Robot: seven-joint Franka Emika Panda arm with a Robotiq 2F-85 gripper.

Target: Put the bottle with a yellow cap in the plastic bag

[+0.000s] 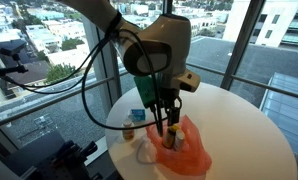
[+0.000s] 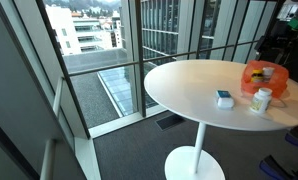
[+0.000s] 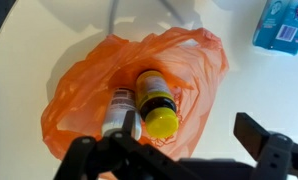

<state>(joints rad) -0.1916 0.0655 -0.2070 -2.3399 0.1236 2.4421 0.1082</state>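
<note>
Hand (image 3: 179, 155) gapes above dark yellow-capped bottle (image 3: 157, 102) inside orange bag (image 3: 79, 100).

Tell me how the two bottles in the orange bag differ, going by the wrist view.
The yellow-cap bottle has a bright yellow cap; the other bottle shows no yellow. The yellow-cap bottle looks wider, with a dark body; the other bottle looks slimmer and paler. Both lie side by side, roughly parallel, inside the orange bag.

Bag (image 3: 84, 95) on table (image 3: 19, 40); bottle (image 3: 157, 98) and 2nd bottle (image 3: 121, 116) side by side in bag; box (image 3: 281, 25) on table, well apart.
</note>
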